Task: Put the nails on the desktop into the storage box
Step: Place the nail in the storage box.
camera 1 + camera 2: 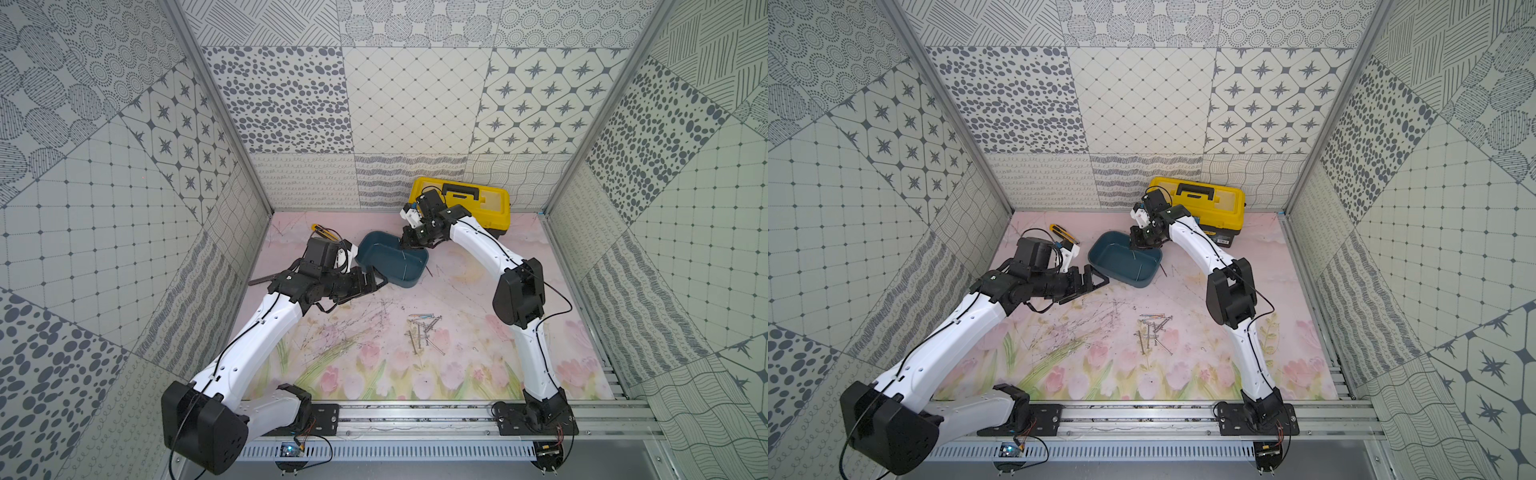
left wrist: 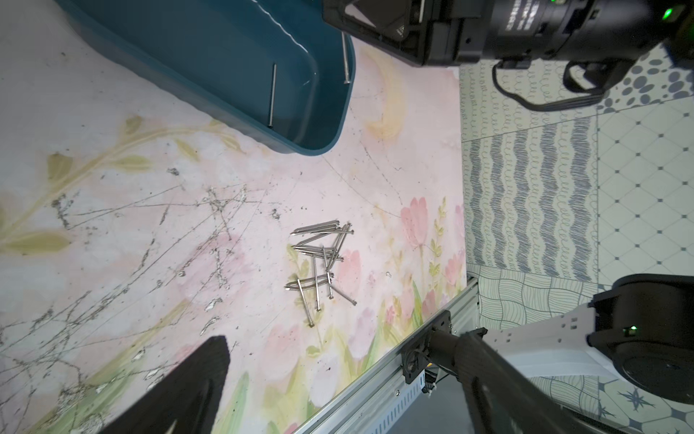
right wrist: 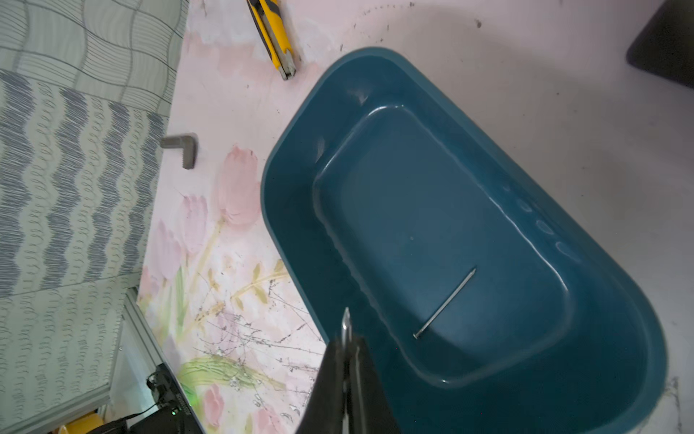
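Right hand (image 3: 349, 345): clenched on one thin grey metal nail (image 3: 346, 319), its end jutting beyond the grip, over the teal plastic storage box (image 3: 293, 225) by its wall.
Box floor: one loose nail (image 3: 445, 302).
Heap of nails (image 1: 424, 332): crisscrossed on the pink tulip-printed surface (image 1: 374, 357), toward the front aluminium rail (image 1: 415, 409) from both hands.
Left hand (image 1: 374, 282): released, empty, beside the box; we judge it nearer the heap.
Unclear: we cannot count the heap.

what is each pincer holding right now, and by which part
The right pincer pinches one nail by its shaft, one end poking out over the storage box. The left pincer is open, holding nothing.
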`<state>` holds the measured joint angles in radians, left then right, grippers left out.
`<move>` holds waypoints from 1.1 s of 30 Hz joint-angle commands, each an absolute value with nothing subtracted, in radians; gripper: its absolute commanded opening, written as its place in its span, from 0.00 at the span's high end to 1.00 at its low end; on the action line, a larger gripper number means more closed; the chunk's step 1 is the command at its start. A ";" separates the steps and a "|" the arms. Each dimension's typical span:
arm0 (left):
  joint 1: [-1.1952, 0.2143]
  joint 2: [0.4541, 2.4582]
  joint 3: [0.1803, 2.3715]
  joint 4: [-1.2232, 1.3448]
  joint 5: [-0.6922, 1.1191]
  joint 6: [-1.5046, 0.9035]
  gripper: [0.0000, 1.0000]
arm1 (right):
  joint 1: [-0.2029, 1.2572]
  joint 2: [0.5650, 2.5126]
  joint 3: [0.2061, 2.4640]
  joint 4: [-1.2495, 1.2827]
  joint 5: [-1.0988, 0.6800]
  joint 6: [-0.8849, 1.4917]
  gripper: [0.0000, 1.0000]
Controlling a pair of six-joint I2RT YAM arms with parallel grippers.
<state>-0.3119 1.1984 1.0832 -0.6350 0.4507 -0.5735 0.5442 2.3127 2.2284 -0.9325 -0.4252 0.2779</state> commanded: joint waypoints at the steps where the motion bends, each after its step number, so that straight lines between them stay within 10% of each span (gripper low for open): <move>1: -0.301 1.184 1.074 -0.738 0.346 -0.491 0.00 | 0.576 2.376 2.289 -1.016 -0.322 0.181 1.00; 13: -0.302 1.269 1.079 -0.811 0.344 -0.457 0.01 | 0.581 2.503 2.329 -1.055 -0.163 0.176 1.00; 25: -0.301 1.297 1.074 -0.785 0.367 -0.458 0.00 | 0.584 2.420 2.309 -1.063 -0.187 0.203 0.67; 33: -0.302 1.309 1.065 -0.730 0.397 -0.467 0.00 | 0.583 2.211 2.230 -1.059 -0.145 0.236 0.64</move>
<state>-0.3111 1.2953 1.0679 -0.7700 0.3595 -0.4839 0.5812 2.3150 2.2524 -1.0702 -0.1741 0.2169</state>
